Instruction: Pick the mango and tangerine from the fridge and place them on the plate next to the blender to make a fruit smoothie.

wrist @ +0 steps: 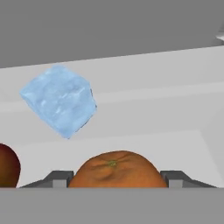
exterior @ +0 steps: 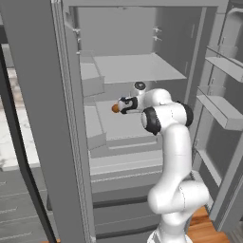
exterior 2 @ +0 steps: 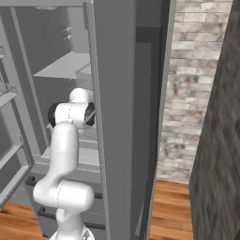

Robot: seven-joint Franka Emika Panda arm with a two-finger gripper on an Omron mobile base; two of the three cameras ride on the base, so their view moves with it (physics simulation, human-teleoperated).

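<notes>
Arm reaches level into the fridge point(exterior: 142, 66), elbow bent, pincer point(exterior: 118, 107) closed around the tangerine point(wrist: 117, 169).

The fridge point(exterior: 47, 118) is showing flat matt grey panels, like painted metal, and its shelf point(exterior: 137, 66) is looking just as smooth. Between the claw's point(wrist: 117, 177) dull grey fingers, the tangerine point(wrist: 117, 170) is showing dimpled orange peel with a soft sheen. Above the tangerine, an ice cube point(wrist: 59, 99) is looking frosty, pale blue and translucent. Right of the fridge, a brick wall point(exterior 2: 190, 84) is looking rough, and the wooden floor point(exterior 2: 173, 206) below is gleaming warm.
</notes>
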